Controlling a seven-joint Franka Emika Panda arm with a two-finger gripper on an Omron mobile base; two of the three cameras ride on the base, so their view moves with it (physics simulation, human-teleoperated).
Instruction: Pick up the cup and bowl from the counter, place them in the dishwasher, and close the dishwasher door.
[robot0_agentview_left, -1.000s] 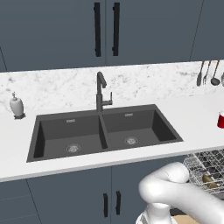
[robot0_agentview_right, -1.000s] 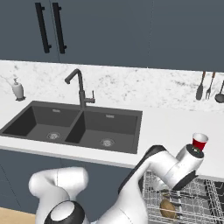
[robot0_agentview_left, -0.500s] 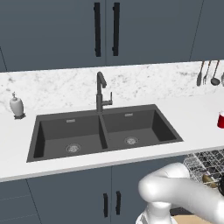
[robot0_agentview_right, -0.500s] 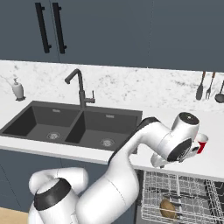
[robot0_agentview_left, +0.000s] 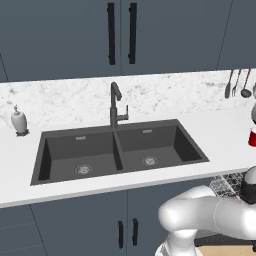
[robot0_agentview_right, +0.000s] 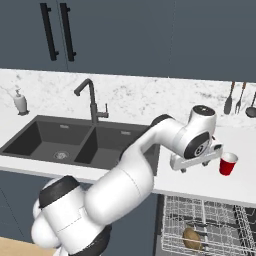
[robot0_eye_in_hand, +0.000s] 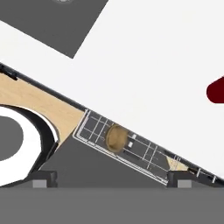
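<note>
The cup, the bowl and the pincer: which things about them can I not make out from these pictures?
- Cup: left base view, cut off by the right edge; in the hand view only a dark red patch at the edge.
- Bowl: right base view, small, behind the dishwasher rack wires; its exact resting place is unclear.
- Pincer: right base view, seen sideways by the cup; jaw opening not readable.
- Dishwasher door: not distinguishable from the rack.

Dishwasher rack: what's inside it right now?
The bowl lies in the dishwasher's wire rack, tipped on its side. The cup stands on the counter. The rack's far right runs out of frame.
</note>
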